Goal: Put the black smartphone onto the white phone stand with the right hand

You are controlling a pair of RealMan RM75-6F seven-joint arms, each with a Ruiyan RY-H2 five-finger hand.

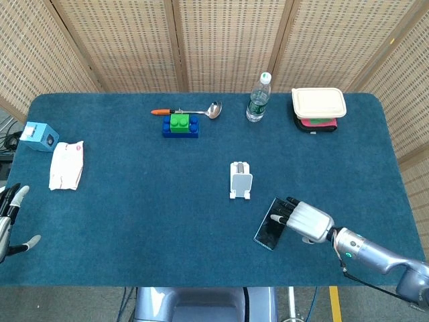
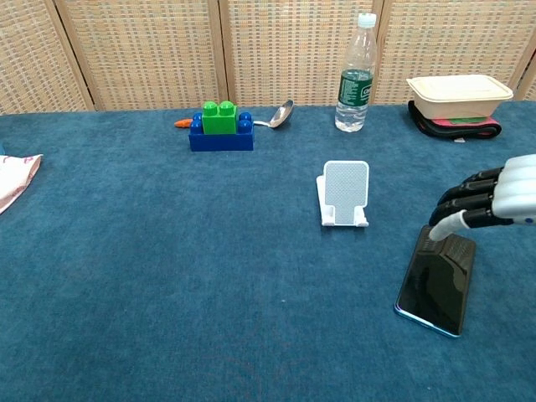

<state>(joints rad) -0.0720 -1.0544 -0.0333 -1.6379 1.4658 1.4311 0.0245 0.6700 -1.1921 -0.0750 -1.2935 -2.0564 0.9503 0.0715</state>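
Note:
The black smartphone [image 1: 267, 230] [image 2: 436, 280] lies flat on the blue table, front right of the white phone stand [image 1: 240, 180] [image 2: 344, 193]. The stand is upright and bare. My right hand [image 1: 302, 220] [image 2: 490, 201] hovers low over the phone's far right end, fingers stretched toward the stand. Its index fingertip is over the phone's far end, and nothing is gripped. Past the table's left edge my left hand [image 1: 10, 220] has its fingers apart and holds nothing.
At the back stand a water bottle [image 1: 258, 98] [image 2: 356, 74], a lidded lunch box [image 1: 318, 103] [image 2: 457, 95], a blue-green block stack [image 1: 180, 125] [image 2: 221, 126] and a spoon [image 1: 194, 111]. A tissue pack [image 1: 66, 165] and a small blue box [image 1: 39, 136] lie at the left.

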